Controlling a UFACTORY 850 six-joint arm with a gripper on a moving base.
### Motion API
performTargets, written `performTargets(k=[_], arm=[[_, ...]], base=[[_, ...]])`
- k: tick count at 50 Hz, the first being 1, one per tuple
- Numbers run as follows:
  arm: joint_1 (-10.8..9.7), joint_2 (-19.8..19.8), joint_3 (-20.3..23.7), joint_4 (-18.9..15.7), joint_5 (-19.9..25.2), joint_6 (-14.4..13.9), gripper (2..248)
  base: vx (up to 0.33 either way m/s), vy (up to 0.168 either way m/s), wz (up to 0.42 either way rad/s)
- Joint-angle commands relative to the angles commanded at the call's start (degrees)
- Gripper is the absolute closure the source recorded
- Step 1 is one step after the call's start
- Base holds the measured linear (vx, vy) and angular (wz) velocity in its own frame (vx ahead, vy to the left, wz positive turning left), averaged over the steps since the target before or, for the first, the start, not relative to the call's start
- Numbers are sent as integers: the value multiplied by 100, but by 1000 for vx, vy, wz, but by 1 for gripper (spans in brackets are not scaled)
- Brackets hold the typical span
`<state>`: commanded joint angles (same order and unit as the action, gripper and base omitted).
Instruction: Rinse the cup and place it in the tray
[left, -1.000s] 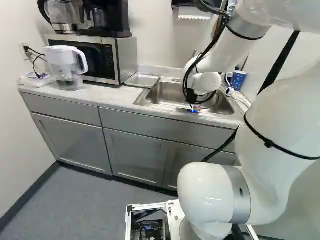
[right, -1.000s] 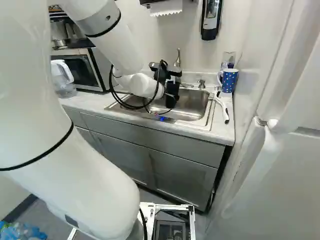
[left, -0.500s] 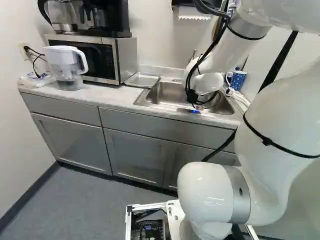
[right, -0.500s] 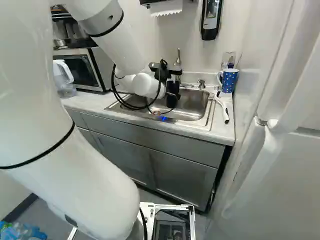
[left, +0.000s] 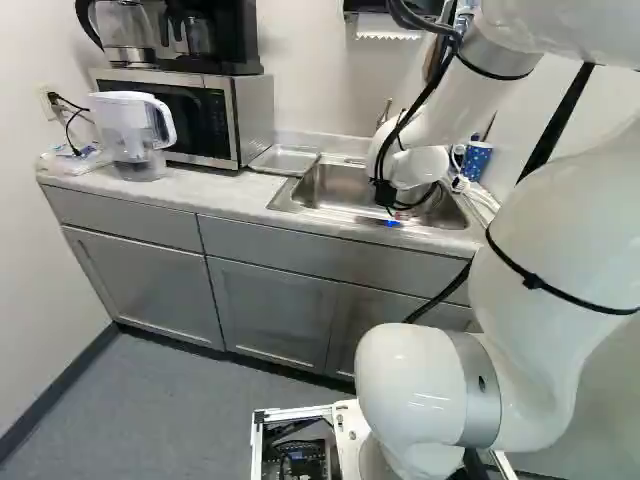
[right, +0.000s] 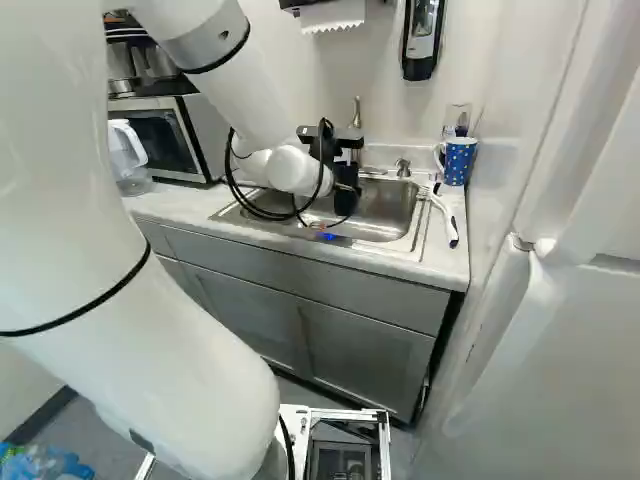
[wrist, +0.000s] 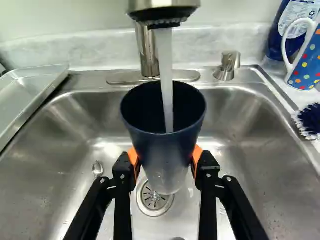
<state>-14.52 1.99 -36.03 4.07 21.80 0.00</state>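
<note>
The gripper (right: 344, 187) is clamping the navy tumbler (wrist: 162, 155) under running water (wrist: 166, 75), shifting slightly toward three o'clock in both base views.

The dark blue cup (wrist: 162, 155) is upright above the sink (wrist: 245, 135), water (wrist: 165, 60) running into it; the shallow tray (wrist: 30, 95) lies beside the sink.

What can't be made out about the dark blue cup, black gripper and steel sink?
- Cup's inside bottom: wrist view, hidden by its near wall and the water.
- Gripper's hold on the cup: left base view, behind the white arm.
- Small shiny oval in the sink: wrist view, too small to name.
</note>
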Motion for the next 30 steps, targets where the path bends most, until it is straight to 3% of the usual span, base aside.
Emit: performTargets(k=[30], arm=[[-48,-31,-31,0,0,0,129]], base=[[0,0,0]])
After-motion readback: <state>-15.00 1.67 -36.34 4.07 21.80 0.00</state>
